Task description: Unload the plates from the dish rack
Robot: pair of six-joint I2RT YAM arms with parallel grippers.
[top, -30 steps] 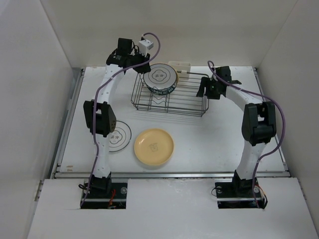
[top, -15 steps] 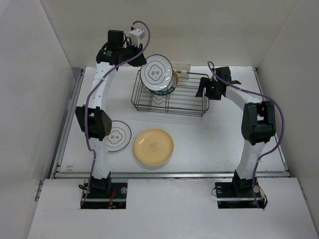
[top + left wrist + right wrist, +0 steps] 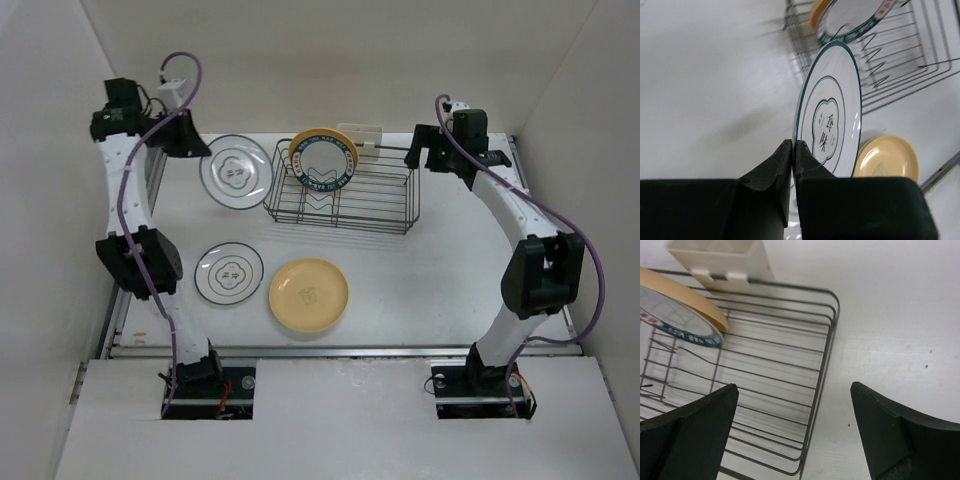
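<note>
Pinching the edge of a glossy white thin-rimmed plate (image 3: pixel 832 115), the left fingers (image 3: pixel 782 160) are clamped together on it, holding it tilted off the desk (image 3: pixel 450 270), just left of the dark wire dish rack (image 3: pixel 345 200). Right fingers (image 3: pixel 695 430) are wide apart over the rack's right end, holding nothing. A yellow-orange plate (image 3: pixel 690 297) and a green-rimmed plate (image 3: pixel 325 165) stand in the rack's left end. A black-rimmed plate (image 3: pixel 229 273) and a cream plate (image 3: pixel 308 293) lie flat on the desk.

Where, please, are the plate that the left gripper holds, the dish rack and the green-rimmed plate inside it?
held plate (image 3: pixel 235 172), top external view, centre emblem.
dish rack (image 3: pixel 375 196), top external view, bare wire floor.
green-rimmed plate (image 3: pixel 325 158), top external view, white face.
</note>
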